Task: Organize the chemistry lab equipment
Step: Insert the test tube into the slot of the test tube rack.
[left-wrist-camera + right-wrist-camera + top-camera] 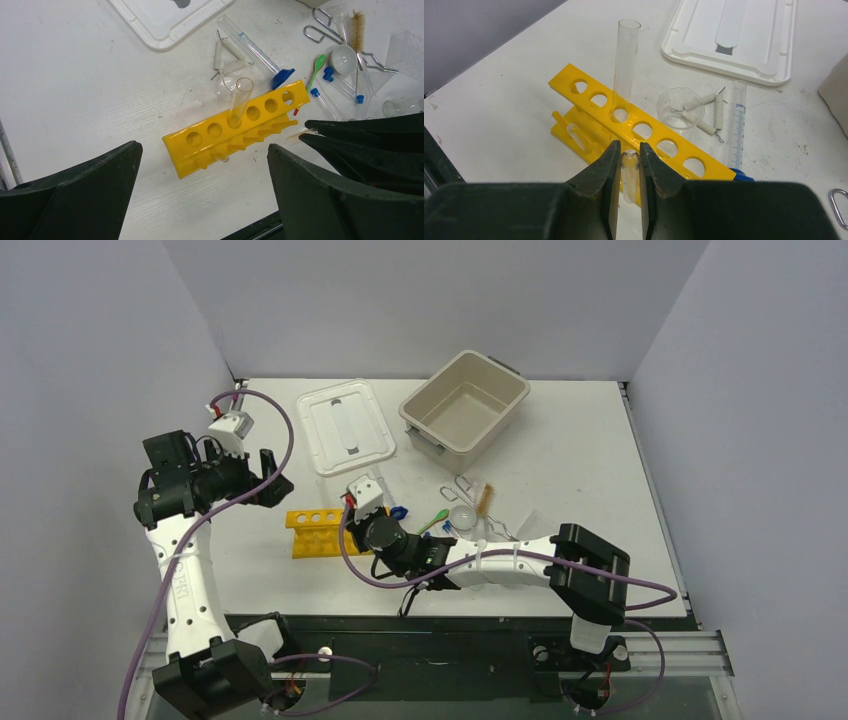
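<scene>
Rack: the yellow plastic holed tube rack (565,77) sits on the white tabletop (560,470), left of centre, towards the near edge.
Done: one tall clear glass test tube (626,65) stands upright in the third hole from the rack's left end. The other five holes are open.
Right pincer: my right pincer (628,150) is clamped on a small clear test tube (629,172), low at the rack's right side. I judge this one is bound for a hole next.
Left pincer: my left pincer (202,147) has its fingers wide apart and empty, and hangs over the bare tabletop off the rack's far left corner.
Left to do: most of it, I judge. Loose just beyond the rack lie a round glass dish (669,100) and a clear graduated cylinder with a blue foot (738,130).
Right-hand pile: a green plastic spoon spatula (316,67), blue-capped clear vials (340,87), metal tongs (322,30) and a bristle brush (358,30) lie close together.
Far side: the beige rectangular tub (497,370) holds nothing I can see. The white lid with grey handle (330,445) lies beside it on the left.
Writing: "25ml" is printed on the cylinder above its scale. I can read nothing else.
</scene>
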